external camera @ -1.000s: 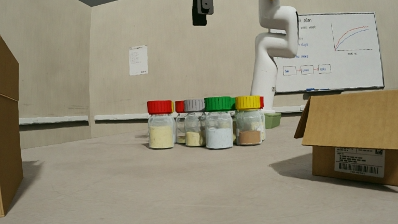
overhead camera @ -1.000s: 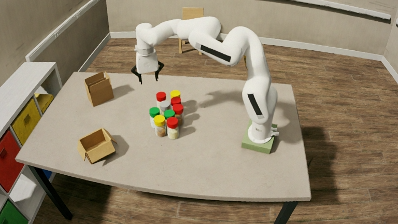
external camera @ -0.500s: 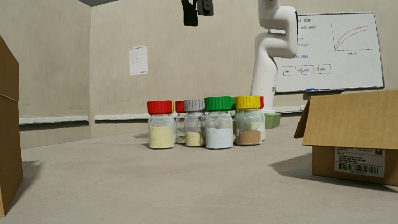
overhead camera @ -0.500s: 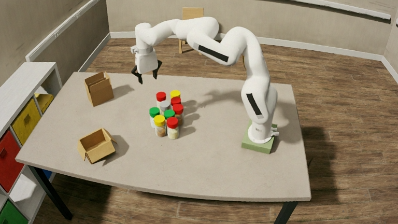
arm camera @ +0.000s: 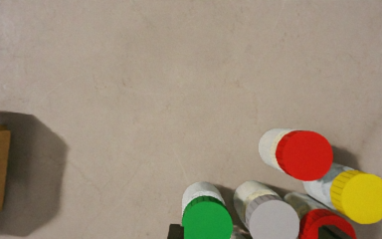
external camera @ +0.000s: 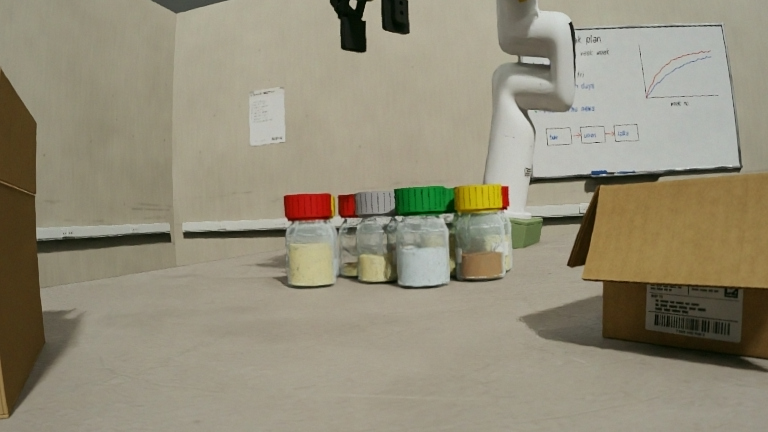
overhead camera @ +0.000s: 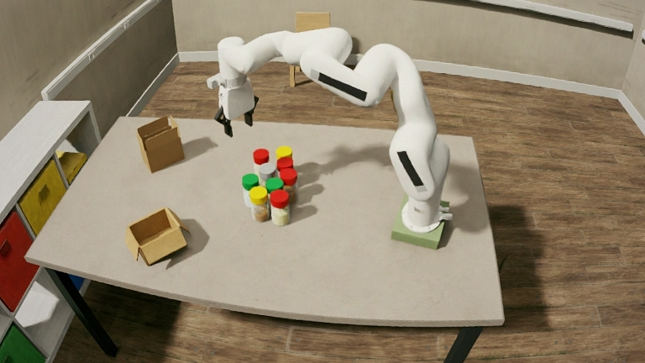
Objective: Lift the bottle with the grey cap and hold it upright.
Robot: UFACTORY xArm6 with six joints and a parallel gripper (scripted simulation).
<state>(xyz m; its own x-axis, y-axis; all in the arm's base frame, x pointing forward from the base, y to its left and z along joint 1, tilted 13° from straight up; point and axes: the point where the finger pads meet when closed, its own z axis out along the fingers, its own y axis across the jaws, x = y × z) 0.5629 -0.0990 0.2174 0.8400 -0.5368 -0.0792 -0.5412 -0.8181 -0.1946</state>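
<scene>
The grey-capped bottle point(overhead camera: 266, 170) stands upright in a tight cluster of several bottles at the table's middle, with red, green and yellow caps around it. It also shows in the low side view point(external camera: 374, 235) and at the bottom of the wrist view point(arm camera: 273, 218). My gripper point(overhead camera: 235, 123) hangs high above the table, to the back left of the cluster, open and empty. In the low side view the gripper point(external camera: 373, 22) is well above the caps. In the wrist view only the finger tips show at the bottom edge.
An upright cardboard box point(overhead camera: 159, 143) stands at the back left of the table. An open box point(overhead camera: 155, 235) lies at the front left. The arm's green base point(overhead camera: 418, 230) is on the right. A shelf with coloured bins point(overhead camera: 33, 187) stands left of the table.
</scene>
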